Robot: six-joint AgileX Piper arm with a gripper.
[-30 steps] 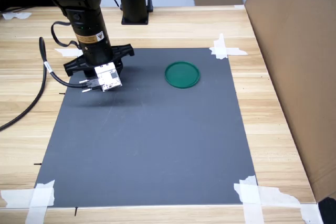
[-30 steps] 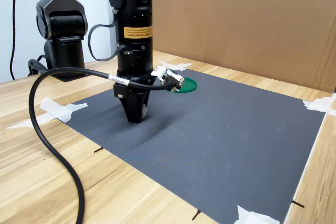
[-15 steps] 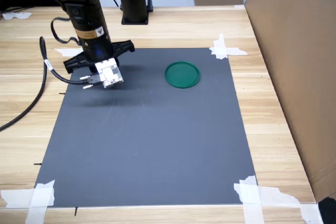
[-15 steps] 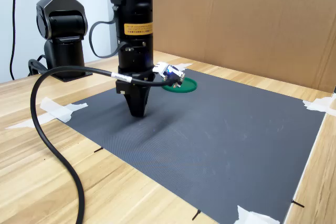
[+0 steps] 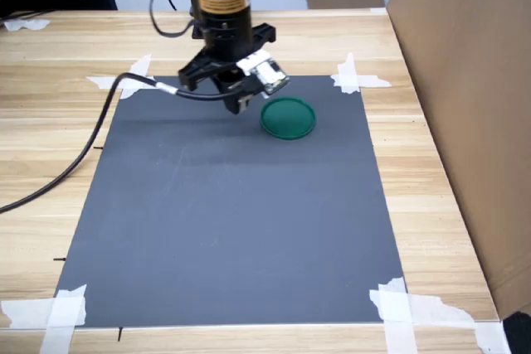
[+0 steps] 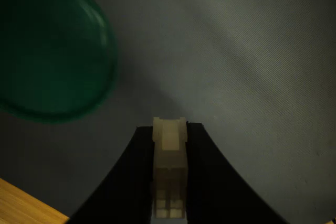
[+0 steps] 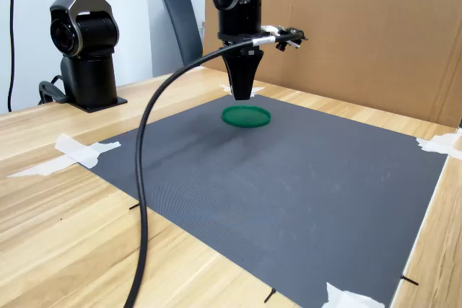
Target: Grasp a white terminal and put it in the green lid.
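In the wrist view the white terminal point(image 6: 169, 148), a small stepped plastic block, is pinched between my two black fingers point(image 6: 128, 182), so my gripper point(image 6: 169, 129) is shut on it. The green lid point(image 6: 50, 51) lies flat on the mat just off to one side of the fingertips. In the first exterior view my gripper point(image 5: 241, 104) hangs above the mat, close to the left of the green lid point(image 5: 288, 118). In the second exterior view my gripper point(image 7: 242, 94) points straight down, raised over the back edge of the green lid point(image 7: 246, 116). The terminal is too small to make out in either exterior view.
A dark mat point(image 5: 232, 221) is taped to the wooden table with white tape point(image 5: 357, 79) at its corners. A tall cardboard wall point(image 5: 465, 80) stands along the first exterior view's right. My black cable point(image 5: 79, 159) trails across the mat's left. Another arm's base point(image 7: 86, 41) stands behind.
My arm has risen off the mat and swung to the first exterior view's right, from the mat's left part to beside the green lid, and the gripper, partly open before, has shut.
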